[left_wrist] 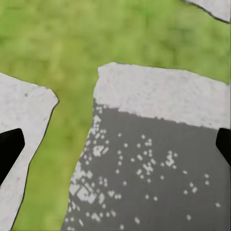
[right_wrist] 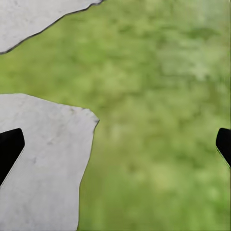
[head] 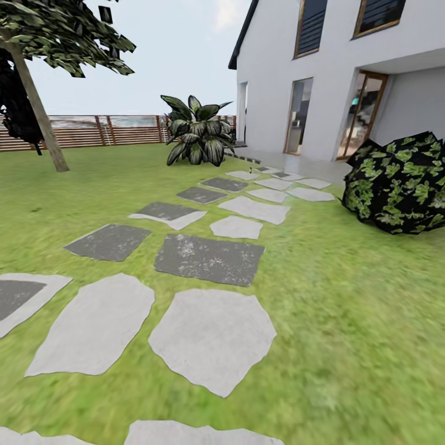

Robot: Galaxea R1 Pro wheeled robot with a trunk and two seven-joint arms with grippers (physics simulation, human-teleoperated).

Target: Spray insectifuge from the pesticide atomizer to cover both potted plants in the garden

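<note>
**Inspector:** Report the ground ahead.

**Onlooker:** Green lawn (head: 346, 296) of the garden, crossed by a path of flat stepping stones running from the near edge toward the white 2-storey house (head: 321, 68) at the far right. The near stones are pale grey, such as the large irregular slab (head: 213, 340); several further along are dark grey and speckled, such as the rectangular one (head: 210, 259).

**Inspector:** Plants and boundaries?

**Onlooker:** A tall spiky plant with dark, striped leaves (head: 198, 131) stands at the far end of the path, just beside the house corner. A dark rounded bush with light green leaf patches (head: 398, 182) sits on the lawn's right edge. A leaning grey tree trunk (head: 37, 105) rises at the far left, with a brown slatted wooden fence (head: 99, 130) behind it.

**Inspector:** Grippers?

**Onlooker:** The left gripper (left_wrist: 115, 144) has its 2 black fingertips (left_wrist: 9, 147) wide apart, holding nothing, over a stone half pale and half dark speckled (left_wrist: 154, 159). The right gripper (right_wrist: 115, 144) is likewise spread, its fingertips (right_wrist: 9, 147) at opposite sides of the picture, over a pale stone's edge (right_wrist: 43, 163) and grass.

**Inspector:** The atomizer and the 2 rosette plants?

**Onlooker:** I cannot place them from here.
</note>
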